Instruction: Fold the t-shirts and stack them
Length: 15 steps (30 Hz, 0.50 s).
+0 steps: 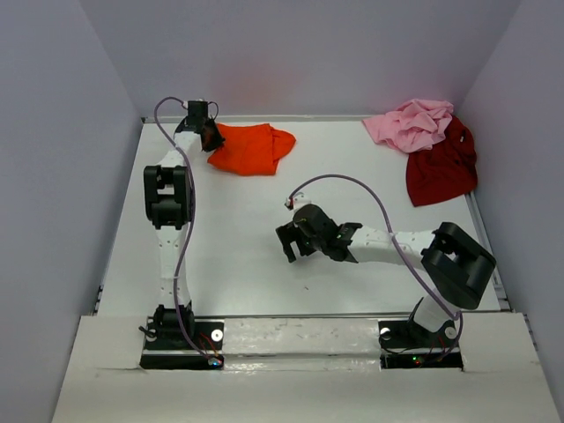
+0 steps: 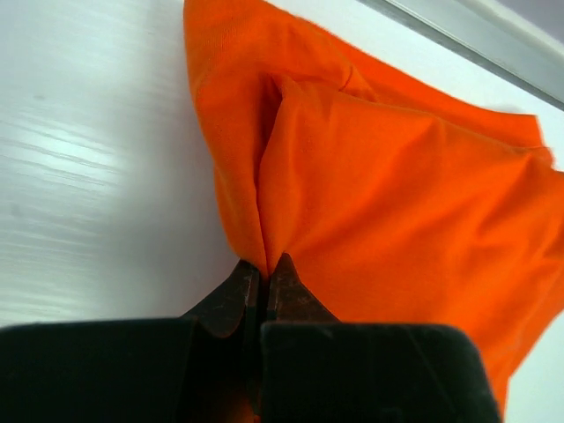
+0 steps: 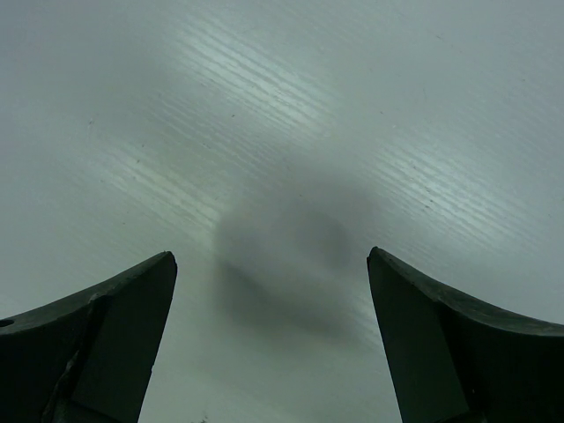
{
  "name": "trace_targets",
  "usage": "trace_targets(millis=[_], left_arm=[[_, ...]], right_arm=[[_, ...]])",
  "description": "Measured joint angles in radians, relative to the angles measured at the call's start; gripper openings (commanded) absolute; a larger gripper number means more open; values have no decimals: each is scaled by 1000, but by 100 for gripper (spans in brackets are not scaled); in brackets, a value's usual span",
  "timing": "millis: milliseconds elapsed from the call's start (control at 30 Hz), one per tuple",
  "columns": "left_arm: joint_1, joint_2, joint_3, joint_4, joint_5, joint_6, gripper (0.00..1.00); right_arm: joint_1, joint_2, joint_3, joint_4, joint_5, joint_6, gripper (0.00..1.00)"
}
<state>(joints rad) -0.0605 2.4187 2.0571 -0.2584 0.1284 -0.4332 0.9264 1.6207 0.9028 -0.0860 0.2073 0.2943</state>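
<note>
The bright orange t-shirt (image 1: 251,148) lies folded flat at the far left of the table and fills about half of the left wrist view (image 2: 379,185). My left gripper (image 1: 210,134) is shut on its left edge, the cloth pinched between the fingertips (image 2: 263,269). The light pink t-shirt (image 1: 411,123) lies crumpled at the far right corner. The dark red t-shirt (image 1: 441,167) lies beside it, partly under it. My right gripper (image 1: 289,240) hangs open and empty over bare table near the middle; its wrist view shows only the white surface between its fingers (image 3: 273,264).
The white table (image 1: 238,264) is walled by grey panels at the left, back and right. A raised rim (image 2: 458,35) runs along the far edge behind the orange shirt. The arm bases stand at the near edge.
</note>
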Motion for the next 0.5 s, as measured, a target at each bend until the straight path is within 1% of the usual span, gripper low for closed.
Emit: trace_targets(millis=[167, 333, 500], left_arm=[[43, 66, 79, -62, -83, 51, 0], [69, 72, 108, -74, -166, 108, 0], [94, 94, 182, -89, -228, 165, 0]], right_arm=[[24, -3, -5, 45, -40, 13, 94], [44, -14, -5, 72, -67, 16, 94], [60, -15, -10, 93, -93, 16, 93]])
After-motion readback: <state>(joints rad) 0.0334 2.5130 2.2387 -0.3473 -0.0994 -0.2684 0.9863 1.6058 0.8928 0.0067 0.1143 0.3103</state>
